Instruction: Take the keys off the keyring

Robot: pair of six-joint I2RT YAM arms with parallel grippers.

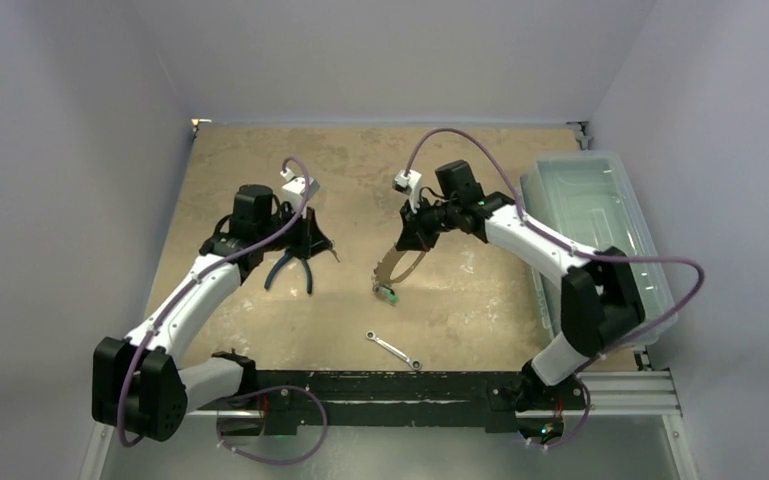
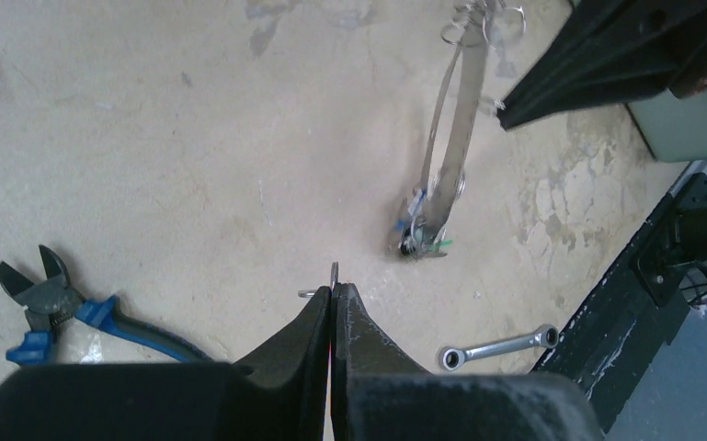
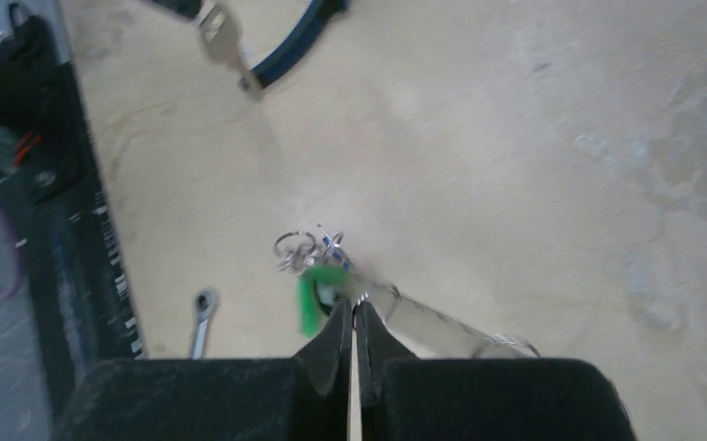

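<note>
Keyring, large flat silver metal loop [image 2: 464,119]: hangs pinched in closed right gripper [image 3: 354,310], small blue- and green-tagged keys [image 2: 418,241] dangling below its fingertips. Left gripper [image 2: 334,290] closed on one silver key [image 3: 225,41]. Risk: swinging loop may slip from the narrow pinch.

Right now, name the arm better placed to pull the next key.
Left, probably: right claw grips the keyring, keys dangling; left claw pinches one loose key, free once dropped.

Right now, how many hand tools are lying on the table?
2. The blue-handled pliers lie left of centre; the small wrench lies front and centre. More could be hidden.
</note>
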